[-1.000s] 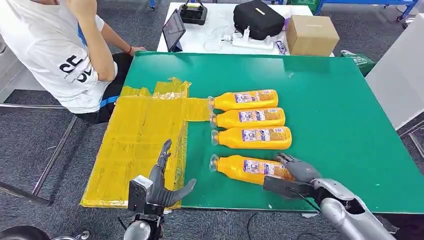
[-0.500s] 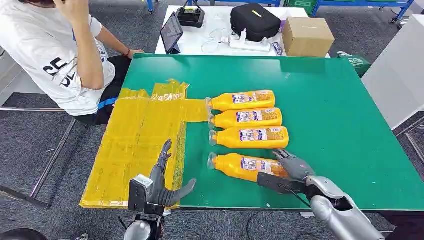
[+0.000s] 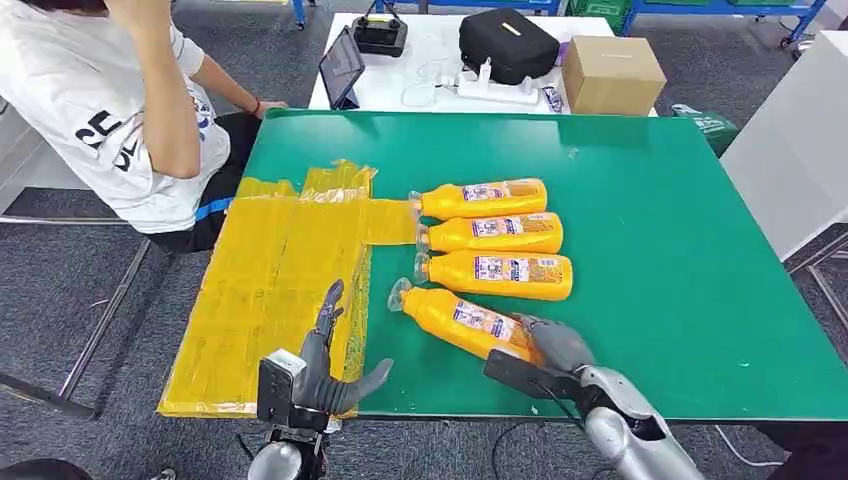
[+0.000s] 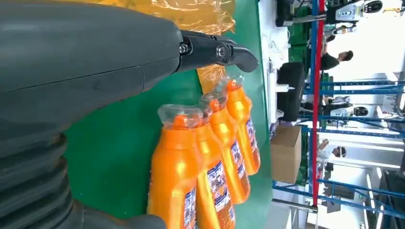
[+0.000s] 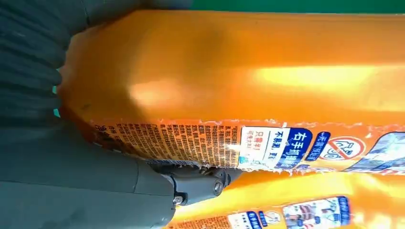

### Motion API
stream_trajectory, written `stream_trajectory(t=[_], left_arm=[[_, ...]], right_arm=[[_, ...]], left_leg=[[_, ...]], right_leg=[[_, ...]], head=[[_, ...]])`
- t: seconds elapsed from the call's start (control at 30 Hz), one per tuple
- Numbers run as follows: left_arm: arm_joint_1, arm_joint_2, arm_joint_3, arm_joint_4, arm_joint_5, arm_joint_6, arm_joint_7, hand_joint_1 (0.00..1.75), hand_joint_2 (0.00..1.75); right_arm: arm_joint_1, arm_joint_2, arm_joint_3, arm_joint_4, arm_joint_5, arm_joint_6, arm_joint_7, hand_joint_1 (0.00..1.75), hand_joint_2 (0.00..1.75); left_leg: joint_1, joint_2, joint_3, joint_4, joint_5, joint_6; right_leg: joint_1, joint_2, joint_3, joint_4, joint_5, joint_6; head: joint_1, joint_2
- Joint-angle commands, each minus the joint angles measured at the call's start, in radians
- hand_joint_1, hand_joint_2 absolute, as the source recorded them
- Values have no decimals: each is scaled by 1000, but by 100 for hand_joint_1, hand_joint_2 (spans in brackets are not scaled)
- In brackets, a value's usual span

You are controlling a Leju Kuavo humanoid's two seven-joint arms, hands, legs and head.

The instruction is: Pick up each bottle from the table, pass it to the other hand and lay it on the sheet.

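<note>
A person in a white printed T-shirt (image 3: 95, 110) sits at the far left corner of the green worktop (image 3: 650, 250), 1 arm raised toward the head, the other reaching down beside the worktop's edge. Beyond the worktop stands a white table (image 3: 440, 75) carrying a black bag (image 3: 505, 42), a brown cardboard box (image 3: 612, 72), a tablet propped upright (image 3: 342, 65), a black device (image 3: 380, 32) and a white power strip (image 3: 498, 90). Grey carpet (image 3: 70, 300) covers the floor.

bottles: four orange, lying, caps left | three (image 3: 490, 232) parallel, frame centre | nearest (image 3: 462, 322) angled, below them | sheet (image 3: 280, 275): yellow, crinkled, left-centre
</note>
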Motion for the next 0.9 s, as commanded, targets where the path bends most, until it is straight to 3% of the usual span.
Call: stream_trajectory(t=[0.03,0.1,0.3,0.33,0.4,0.6,0.63,0.73,0.9], left_arm=[[10,6,-6,15,7,-3,0,0,175],[21,7,-4,0,8,2,-4,0,175],[23,7,-4,-3,8,3,-3,0,175],[23,6,-2,-3,9,4,-5,0,175],[38,2,6,-20,23,19,-15,0,175],[61,-18,40,-80,158,49,-7,0,175],[55,-12,36,-82,203,34,13,0,175],[42,0,34,-86,289,-5,37,0,175],[35,44,-27,-102,410,-170,91,0,175]], right_arm=[[120,130,-154,-107,-37,-77,-122,175,175],[135,172,-198,-177,-54,-121,-170,175,175],[141,175,-202,-191,-53,-116,-163,175,175],[145,192,-219,-199,-66,-146,-202,175,175],[160,265,-272,-265,-53,-293,-304,175,175],[247,431,-342,-512,35,-739,-433,175,175],[272,508,-412,-539,60,-739,-512,175,175],[300,601,-499,-538,21,-739,-651,175,175],[265,520,-388,-339,50,-739,-635,175,175]], left_leg=[[0,-1,-1,-1,0,-1],[0,-1,-3,-1,0,-1],[0,-3,-12,0,1,1],[0,-3,-13,0,2,1],[0,-3,-13,0,1,1],[-1,-4,-18,1,1,0],[0,-4,-16,1,0,0],[0,-9,-17,1,1,0],[1,-6,-13,0,0,0]], right_leg=[[1,-3,0,-1,-1,-1],[0,-3,-2,0,-1,-1],[0,-4,-9,0,-1,-1],[-1,-4,-10,0,-1,-1],[-1,-5,-10,0,-1,-1],[-2,-4,-16,3,-2,-1],[-2,-5,-14,3,-3,-2],[-1,-10,-13,2,-4,-2],[0,-8,-9,0,-4,0]], head=[[0,0],[0,0],[0,0],[0,0],[0,0],[0,0],[0,0],[0,0],[0,0]])
